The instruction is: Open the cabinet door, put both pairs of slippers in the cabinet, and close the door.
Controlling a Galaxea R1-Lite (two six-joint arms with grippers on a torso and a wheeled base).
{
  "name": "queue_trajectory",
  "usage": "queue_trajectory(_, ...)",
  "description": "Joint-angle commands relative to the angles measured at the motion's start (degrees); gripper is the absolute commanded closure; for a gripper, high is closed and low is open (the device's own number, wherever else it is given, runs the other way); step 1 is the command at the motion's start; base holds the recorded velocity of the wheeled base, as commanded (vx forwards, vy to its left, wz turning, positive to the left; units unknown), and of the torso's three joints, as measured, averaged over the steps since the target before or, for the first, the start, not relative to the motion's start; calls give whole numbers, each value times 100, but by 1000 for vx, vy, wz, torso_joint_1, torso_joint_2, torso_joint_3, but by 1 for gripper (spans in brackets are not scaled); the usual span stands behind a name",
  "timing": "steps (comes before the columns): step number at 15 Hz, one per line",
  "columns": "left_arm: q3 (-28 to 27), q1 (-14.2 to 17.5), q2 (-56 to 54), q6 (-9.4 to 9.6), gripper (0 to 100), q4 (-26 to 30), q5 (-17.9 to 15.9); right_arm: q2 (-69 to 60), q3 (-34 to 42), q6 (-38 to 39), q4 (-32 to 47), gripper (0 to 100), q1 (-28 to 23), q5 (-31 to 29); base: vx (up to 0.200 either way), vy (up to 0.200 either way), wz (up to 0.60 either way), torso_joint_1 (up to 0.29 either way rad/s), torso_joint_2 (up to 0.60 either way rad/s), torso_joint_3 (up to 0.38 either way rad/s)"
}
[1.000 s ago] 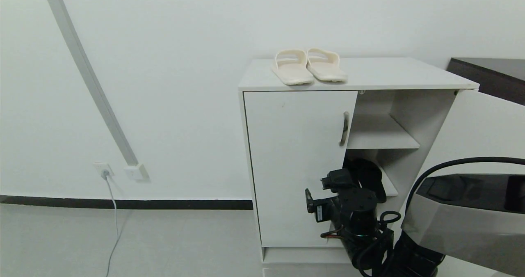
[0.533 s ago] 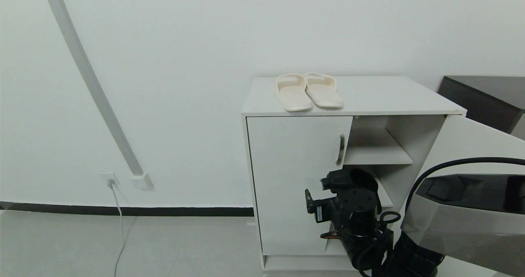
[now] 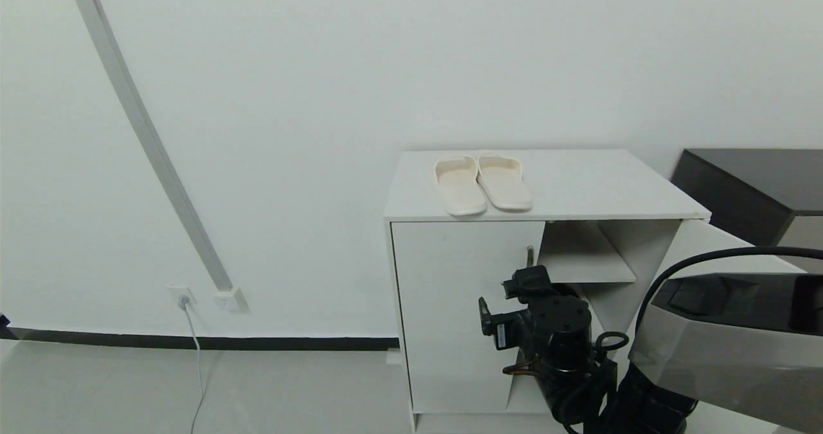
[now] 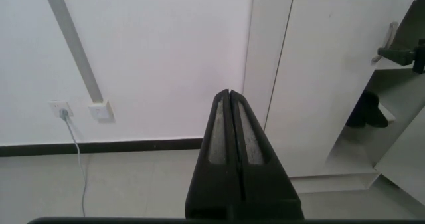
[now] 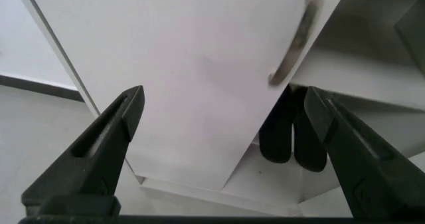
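slippers in cream (image 3: pixel 482 183) sat on the cabinet (image 3: pixel 591 189) top, at 12 o'clock above its shut door (image 3: pixel 450 312), not yet stored; the black pair (image 5: pixel 292 134) lay inside. right tool (image 5: pixel 224 94) gaped apart, likely ready to grasp; left tool (image 4: pixel 229 98) was pressed together, idle.

1. Plain white, unpatterned, on the cabinet (image 3: pixel 443 305); dull metallic grey on its door handle (image 5: pixel 295 41).
2. Pale cream, one even tone, on the cream slippers (image 3: pixel 482 186).
3. Solid black on the black slippers (image 5: pixel 292 134).
4. Black on the right gripper (image 5: pixel 222 101); dark grey with lighter grey pads (image 4: pixel 216 137) on the left gripper (image 4: pixel 230 94).
5. White on the wall (image 3: pixel 321 67), crossed by a light grey conduit (image 3: pixel 144 138) and edged with a black skirting strip (image 3: pixel 193 342).
6. Light grey on the floor (image 3: pixel 96 389); white on the socket (image 3: pixel 180 294).
7. Very dark brown, near black, on the side furniture (image 3: pixel 733 183).
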Motion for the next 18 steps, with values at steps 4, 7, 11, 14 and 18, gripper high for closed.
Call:
queue_trajectory(4,0,1,7,-1,100,-1,0,8,10,-1,1,0,12,-1,0,0,0,248,-566,-329)
queue_trajectory(7,0,1,7,-1,100,-1,0,8,28,-10,1,0,21,-1,0,0,0,271,-600,-338)
queue_trajectory(11,0,1,7,-1,100,-1,0,8,63,-1,-61,0,21,-1,0,0,0,206,-442,-248)
queue_trajectory(14,0,1,7,-1,100,-1,0,8,80,-10,-78,0,21,-1,0,0,0,177,-375,-212)
queue_trajectory(18,0,1,7,17,100,-1,0,79,98,-54,-263,0,3,34,0,0,0,165,-355,-190)
